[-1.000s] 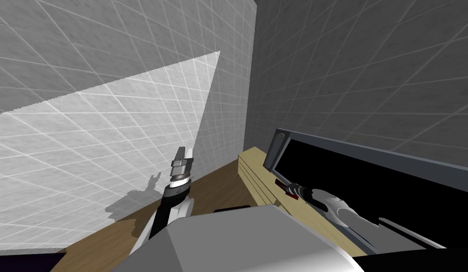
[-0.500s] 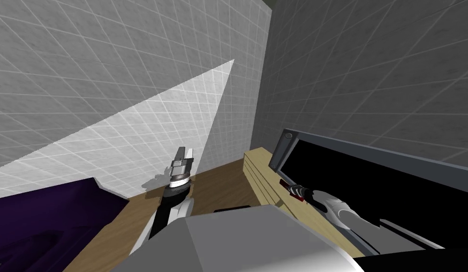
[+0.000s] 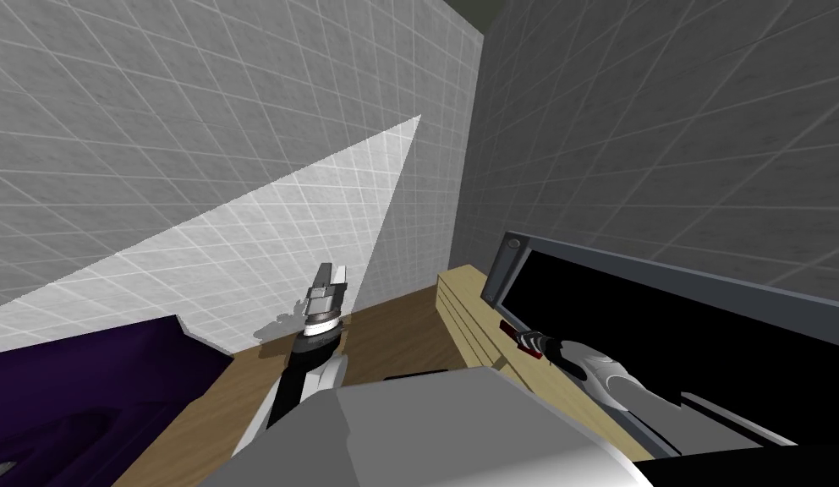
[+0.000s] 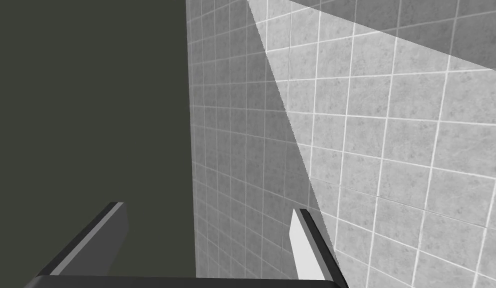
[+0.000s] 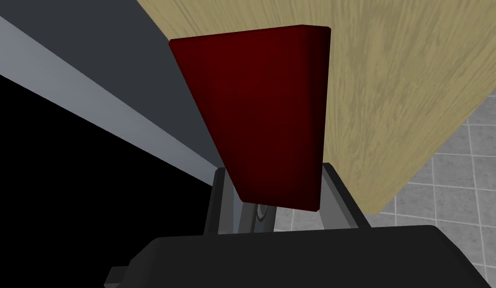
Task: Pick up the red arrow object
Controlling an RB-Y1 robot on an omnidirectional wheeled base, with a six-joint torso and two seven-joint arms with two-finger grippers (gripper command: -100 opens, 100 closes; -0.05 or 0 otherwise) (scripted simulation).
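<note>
**On the pale wood surface, right side: red piece is in the right jaws**

- Right jaws are closed on the red arrow object (image 5: 267,115), with a finger (image 5: 337,195) pressing each side of its near, narrower end.
- Long axis runs straight out along the fingers, widening toward the far end. From here it reads as a tapered dark red slab, and the arrow outline isn't visible.
- It sits over the surface (image 5: 392,100), just beside the grey frame (image 3: 502,270) that borders a black area. Can't tell if it's clear of the wood or touching it.
- Left arm (image 3: 312,338) is raised toward the tiled wall, well apart from the piece. Left jaws are spread wide and empty.
- My read: the grasp is made and the right arm owns it. Next move is a straight lift up and off the wood. Grip is at one end only, so the wide far end could sag or pivot, and the frame is close on one side.
</note>
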